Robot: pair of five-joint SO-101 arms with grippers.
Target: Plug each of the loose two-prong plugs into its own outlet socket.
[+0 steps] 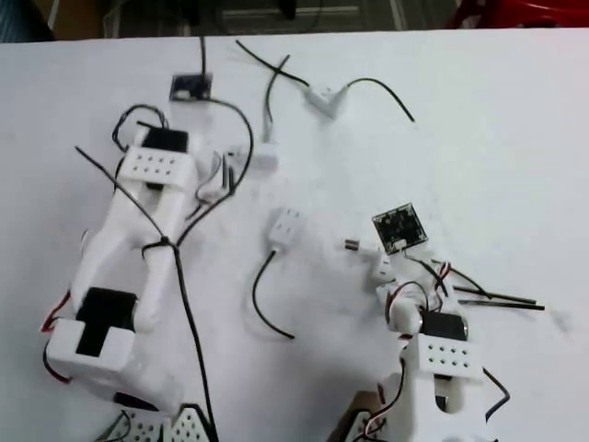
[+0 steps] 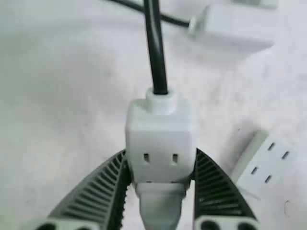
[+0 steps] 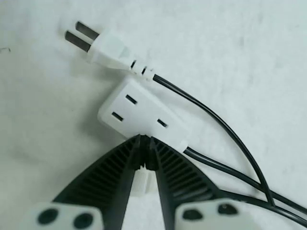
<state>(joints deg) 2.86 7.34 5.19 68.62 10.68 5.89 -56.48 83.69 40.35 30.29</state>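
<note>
My left gripper (image 2: 160,158) is shut on a white outlet socket block (image 2: 160,139), one ribbed finger (image 2: 103,187) on each side. The block shows two slots, and its black cord (image 2: 156,48) runs away from me. In the high view this block (image 1: 258,157) lies at the table's middle left. My right gripper (image 3: 145,143) is shut, its tips meeting at the edge of a white outlet socket (image 3: 139,112). A loose two-prong plug (image 3: 108,48) lies just beyond that socket, prongs bare. The high view has this plug (image 1: 359,247) near the right arm.
A free multi-slot socket (image 1: 287,224) lies mid-table with a curling black cord (image 1: 262,304); it also shows beside my left gripper (image 2: 266,163). Another white corded piece (image 1: 322,97) sits at the back. Black cords cross the left side. Thin black rods (image 1: 497,296) lie at right.
</note>
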